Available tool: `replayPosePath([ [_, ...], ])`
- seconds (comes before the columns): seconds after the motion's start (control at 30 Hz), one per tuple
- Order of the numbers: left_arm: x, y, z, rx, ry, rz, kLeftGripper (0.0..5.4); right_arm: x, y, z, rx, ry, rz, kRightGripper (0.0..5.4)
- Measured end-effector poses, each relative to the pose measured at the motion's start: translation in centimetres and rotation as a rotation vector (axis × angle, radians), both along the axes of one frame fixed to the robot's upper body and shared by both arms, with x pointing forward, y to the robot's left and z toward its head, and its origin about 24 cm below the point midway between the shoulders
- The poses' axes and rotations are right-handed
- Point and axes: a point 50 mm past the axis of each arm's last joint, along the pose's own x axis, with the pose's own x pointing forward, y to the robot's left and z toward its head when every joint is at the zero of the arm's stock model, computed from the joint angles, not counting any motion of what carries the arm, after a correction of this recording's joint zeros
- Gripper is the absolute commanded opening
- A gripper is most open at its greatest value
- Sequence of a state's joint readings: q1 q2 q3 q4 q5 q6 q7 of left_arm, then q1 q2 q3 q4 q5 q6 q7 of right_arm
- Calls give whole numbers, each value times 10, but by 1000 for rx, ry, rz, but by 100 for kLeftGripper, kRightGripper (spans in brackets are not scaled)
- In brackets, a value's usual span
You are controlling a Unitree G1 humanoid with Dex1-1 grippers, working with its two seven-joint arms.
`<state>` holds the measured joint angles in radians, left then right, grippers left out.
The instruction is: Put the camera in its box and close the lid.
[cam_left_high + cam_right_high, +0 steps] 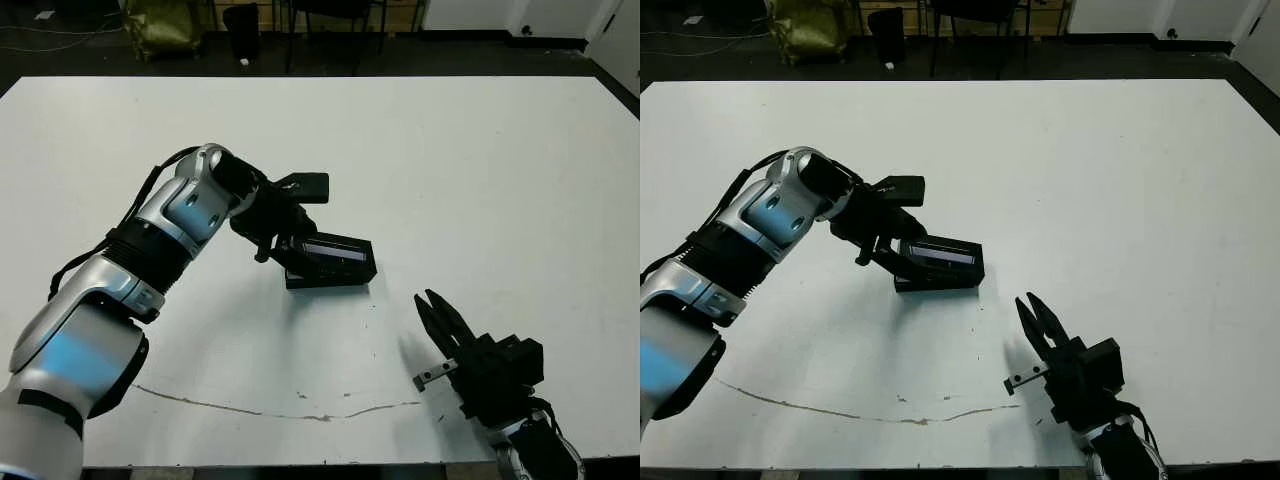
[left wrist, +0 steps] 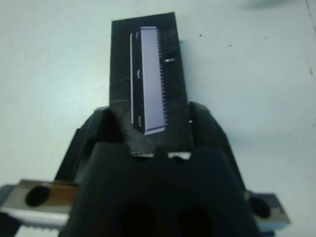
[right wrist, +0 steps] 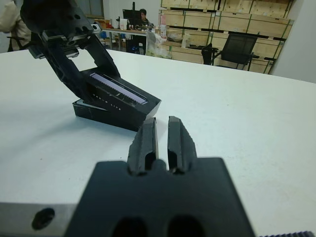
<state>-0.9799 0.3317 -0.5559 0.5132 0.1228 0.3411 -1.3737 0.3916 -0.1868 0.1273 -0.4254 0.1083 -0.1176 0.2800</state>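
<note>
- Right wrist view shows the relation that matters: the black rectangular lid with a glossy grey-lavender strip (image 3: 117,93) sits tilted over the shallow black box with a white lining (image 3: 98,110), its end nearer the right arm down on the box, its other end raised where the left gripper (image 3: 74,74) holds it
- In the left wrist view, the left gripper's two black fingers (image 2: 106,129) stand either side of the lid's near end, clamped on it; the lid's long axis runs straight away from the gripper, strip uppermost
- A thin sliver of white lining shows under the raised end, so the lid is not yet seated; by my reading, the coming move is to lower that held end until the lid lies flat on the box
- The camera, a small slim black bar, is not visible anywhere on the white table (image 1: 480,180); I judge it already lies inside the box under the lid, though the pictures cannot confirm this
- The right gripper (image 1: 437,312) rests near the table's front edge, apart from the box, fingers drawn almost together on nothing
- The left arm is plainly the nearer one and already has the lid
</note>
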Motion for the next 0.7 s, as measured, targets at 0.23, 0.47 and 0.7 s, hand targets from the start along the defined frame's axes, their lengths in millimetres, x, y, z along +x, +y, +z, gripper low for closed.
replayPosePath([
  [0.23, 2, 3, -4, 23, 3, 10, 236, 0, 1, -1, 2, 3, 3, 0],
  [0.47, 3, 7, -8, 24, 2, 8, 236, -1, 0, -2, 3, 5, 3, 0],
  [0.7, 6, 13, -16, 21, 38, 35, 236, -1, 1, 0, 4, 0, 2, 0],
])
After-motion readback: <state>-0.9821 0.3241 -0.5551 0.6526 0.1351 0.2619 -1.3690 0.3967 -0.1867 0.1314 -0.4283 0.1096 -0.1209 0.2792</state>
